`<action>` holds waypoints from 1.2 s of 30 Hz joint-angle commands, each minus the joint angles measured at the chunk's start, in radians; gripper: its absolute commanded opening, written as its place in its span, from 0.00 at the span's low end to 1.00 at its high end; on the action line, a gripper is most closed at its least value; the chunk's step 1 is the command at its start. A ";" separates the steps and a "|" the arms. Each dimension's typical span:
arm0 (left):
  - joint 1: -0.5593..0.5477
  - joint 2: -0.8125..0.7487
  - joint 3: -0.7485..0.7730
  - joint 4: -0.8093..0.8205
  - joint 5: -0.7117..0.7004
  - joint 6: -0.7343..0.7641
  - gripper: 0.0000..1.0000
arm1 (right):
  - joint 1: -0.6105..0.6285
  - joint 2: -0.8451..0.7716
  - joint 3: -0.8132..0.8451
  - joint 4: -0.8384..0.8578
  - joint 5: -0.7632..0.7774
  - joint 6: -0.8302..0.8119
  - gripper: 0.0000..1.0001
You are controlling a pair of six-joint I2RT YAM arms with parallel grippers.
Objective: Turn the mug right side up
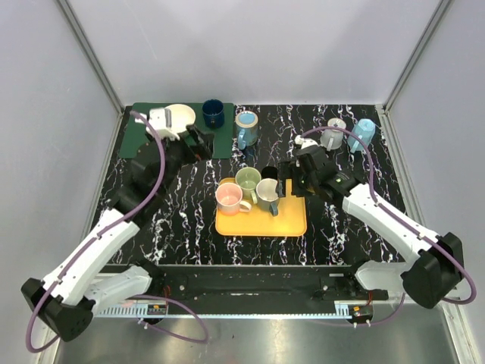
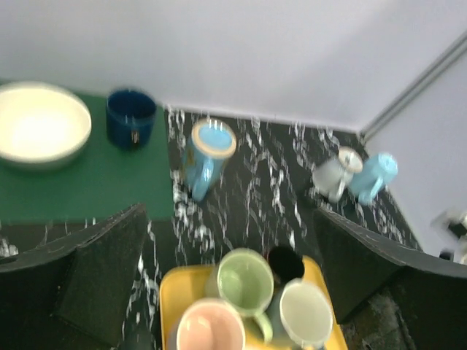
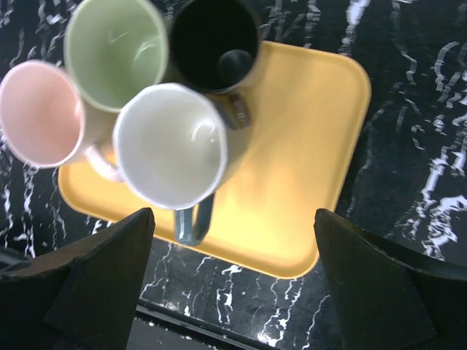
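A yellow tray (image 1: 292, 220) holds several upright mugs: pink (image 1: 228, 197), green (image 1: 248, 180), black (image 1: 269, 174) and grey-teal with a white inside (image 1: 267, 191). A light blue mug (image 1: 364, 132) at the back right shows a closed top face and looks upside down; it also shows in the left wrist view (image 2: 374, 175). A grey mug (image 1: 332, 135) stands beside it. My right gripper (image 1: 290, 184) is open and empty over the tray's bare right part (image 3: 299, 168), beside the grey-teal mug (image 3: 171, 146). My left gripper (image 1: 203, 141) is open and empty, raised near the green mat.
A green mat (image 1: 148, 136) at the back left carries a white bowl (image 1: 180, 116) and a dark blue mug (image 1: 213, 112). A blue mug with a tan base ring stands upside down behind the tray. Grey walls enclose the marbled black table (image 1: 345, 227).
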 commanded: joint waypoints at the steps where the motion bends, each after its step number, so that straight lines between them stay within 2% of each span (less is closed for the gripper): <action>1: -0.001 -0.135 -0.183 -0.059 0.105 -0.111 0.99 | 0.073 0.001 0.000 0.063 -0.028 -0.055 0.96; 6: -0.001 -0.278 -0.322 -0.112 0.144 -0.137 0.99 | 0.122 0.013 -0.018 0.073 -0.055 -0.093 0.93; 13: -0.001 -0.400 -0.413 -0.154 0.145 -0.154 0.99 | 0.165 0.068 -0.012 0.027 -0.043 -0.132 0.88; 20: -0.001 -0.415 -0.442 -0.166 0.145 -0.162 0.99 | 0.178 0.148 0.020 0.030 -0.026 -0.147 0.80; 24: -0.001 -0.424 -0.445 -0.191 0.132 -0.159 0.99 | 0.178 0.210 0.051 0.031 -0.025 -0.158 0.67; 36: -0.001 -0.444 -0.464 -0.200 0.122 -0.162 0.99 | 0.178 0.269 0.065 0.060 -0.018 -0.163 0.55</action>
